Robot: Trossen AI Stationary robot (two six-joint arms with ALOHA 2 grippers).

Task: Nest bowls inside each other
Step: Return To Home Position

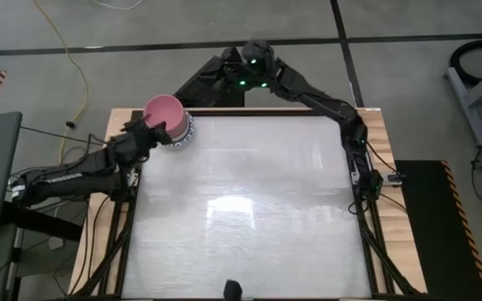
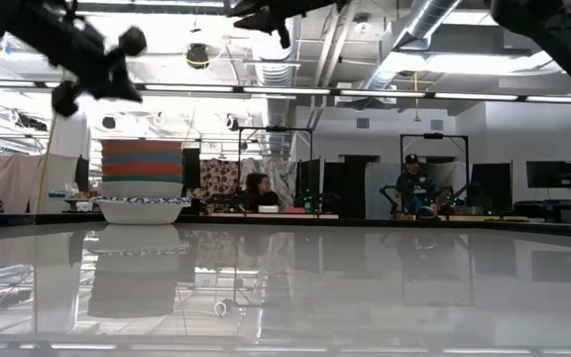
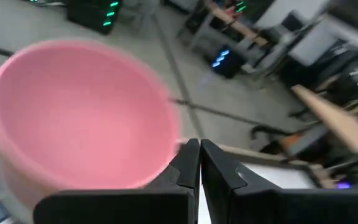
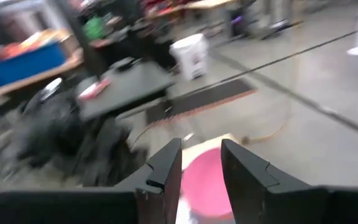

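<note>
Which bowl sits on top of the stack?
The pink bowl: its whole inside shows from above, while the other bowls appear only as coloured bands below it in the low view.

Black jointed arms [image 1: 325, 104], green lights [image 1: 243, 81] near the right one's wrist.

Bright overhead strip lights [image 2: 295, 91] glare across the glossy table [image 1: 249, 209], shadows seemingly faint.

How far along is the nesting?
Looks done: one stack stands at the table's left corner near the arm bases, pink bowl on top, and no bowl shows apart from it. In hand: nothing. The left gripper is shut and empty beside the stack, and the right gripper is open and empty high up by the far edge. Left: likely only parking both arms.
</note>
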